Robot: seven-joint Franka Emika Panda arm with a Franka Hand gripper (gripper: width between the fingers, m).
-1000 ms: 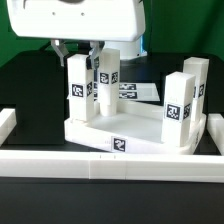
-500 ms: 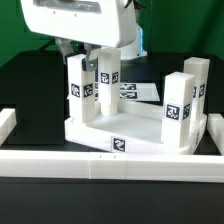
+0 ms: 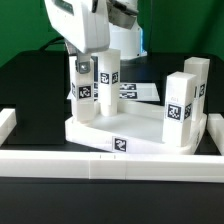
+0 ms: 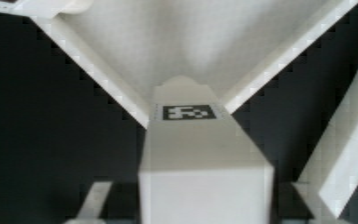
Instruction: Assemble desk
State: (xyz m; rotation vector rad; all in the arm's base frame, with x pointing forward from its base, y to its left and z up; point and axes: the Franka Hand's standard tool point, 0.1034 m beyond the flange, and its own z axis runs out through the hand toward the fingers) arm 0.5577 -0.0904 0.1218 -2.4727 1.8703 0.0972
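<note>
Only unreadable, seemingly wordless leg tags

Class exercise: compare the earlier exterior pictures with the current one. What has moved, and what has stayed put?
The arm turned at the wrist; its claw stays at the top of the front left leg. The tabletop and the other legs did not move.

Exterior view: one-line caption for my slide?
Panda gripper grips the near-left leg standing on the upturned tabletop; three more legs stand upright.
</note>
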